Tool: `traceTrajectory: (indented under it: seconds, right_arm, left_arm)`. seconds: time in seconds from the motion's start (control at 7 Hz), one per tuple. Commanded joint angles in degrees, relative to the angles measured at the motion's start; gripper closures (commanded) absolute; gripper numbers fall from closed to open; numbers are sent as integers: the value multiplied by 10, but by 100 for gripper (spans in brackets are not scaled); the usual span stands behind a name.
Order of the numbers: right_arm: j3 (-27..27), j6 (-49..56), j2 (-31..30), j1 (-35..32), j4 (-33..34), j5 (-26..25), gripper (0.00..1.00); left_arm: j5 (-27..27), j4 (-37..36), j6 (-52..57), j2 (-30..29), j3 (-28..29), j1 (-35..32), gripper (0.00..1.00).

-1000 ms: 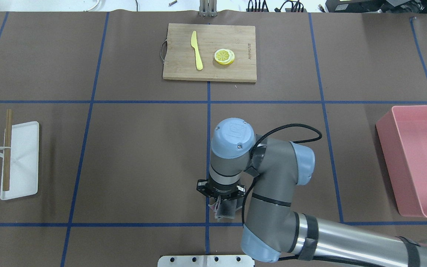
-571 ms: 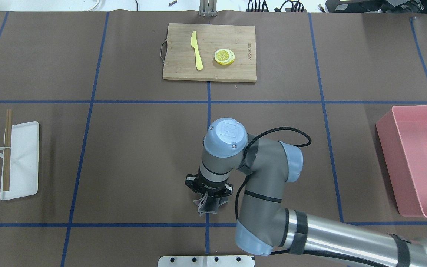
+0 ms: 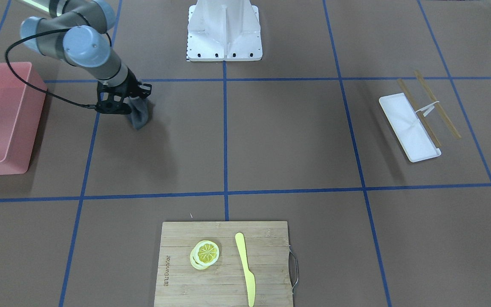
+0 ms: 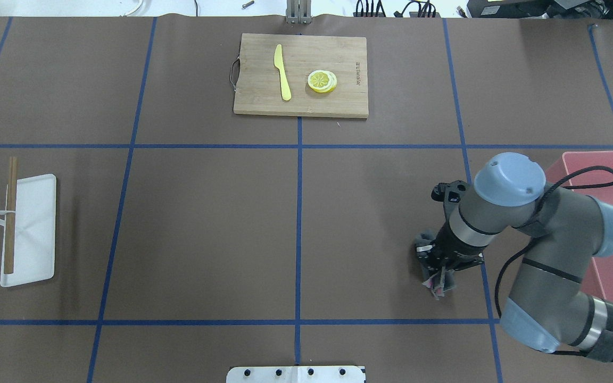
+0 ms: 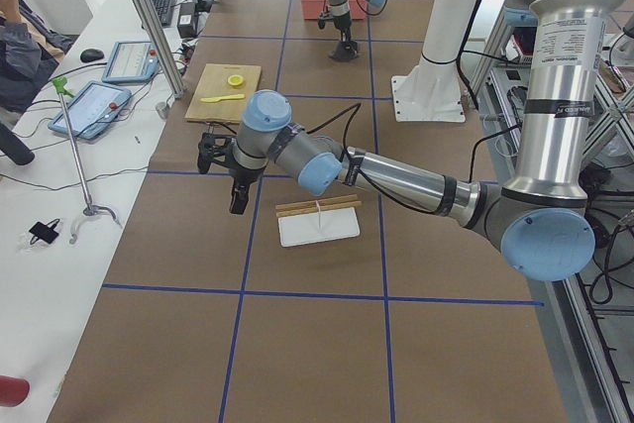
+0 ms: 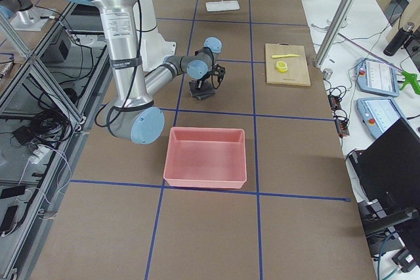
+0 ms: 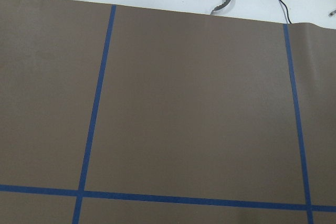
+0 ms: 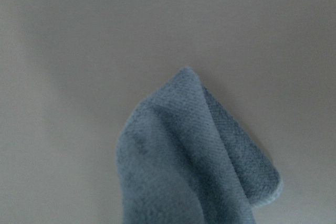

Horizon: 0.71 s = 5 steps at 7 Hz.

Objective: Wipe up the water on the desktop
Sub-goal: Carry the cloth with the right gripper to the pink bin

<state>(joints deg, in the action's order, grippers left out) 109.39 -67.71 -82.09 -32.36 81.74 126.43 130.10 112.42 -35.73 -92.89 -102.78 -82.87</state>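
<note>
The desktop [image 4: 205,229] is a matte brown surface with blue tape squares; I make out no water on it. My right gripper [image 4: 438,274] is shut on a grey cloth [image 3: 140,114], which hangs down to the desktop at the right, near the pink bin. The cloth fills the lower part of the right wrist view [image 8: 194,156]. My left gripper [image 5: 238,200] shows only in the exterior left view, above the desktop beside the white tray; it is open. The left wrist view shows bare desktop [image 7: 189,103] and, at the top, a white surface with a few things on it.
A pink bin [image 4: 599,153] stands at the right edge, close behind the right arm. A bamboo cutting board [image 4: 338,53] with a yellow knife [image 4: 283,72] and lemon slices [image 4: 322,81] lies at the far middle. A white tray [image 4: 32,229] with wooden sticks [image 4: 11,213] lies at the left.
My right arm first moved slightly left, then swept far right with the cloth, from the middle tape line to beside the pink bin.
</note>
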Motion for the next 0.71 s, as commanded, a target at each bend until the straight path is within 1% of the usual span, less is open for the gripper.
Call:
traceTrajectory:
  seconds: [0.0, 0.14, 0.29, 0.43, 0.57]
  right_arm:
    - [20, 79, -71, -43, 0, 10, 100]
    - [42, 88, -77, -69, 2, 10, 100]
    - [78, 90, -77, -102, 11, 8, 100]
    - [106, 107, -84, -138, 12, 8, 100]
    - [118, 160, -97, -185, 12, 8, 100]
  left_arm:
    - [0, 0, 0, 0, 0, -1, 3]
    - [0, 0, 0, 0, 0, -3, 3]
    - [0, 0, 30, 4, 1, -5, 3]
    - [-5, -11, 107, 6, 13, -13, 3]
    - [-8, -62, 190, 6, 15, -28, 3]
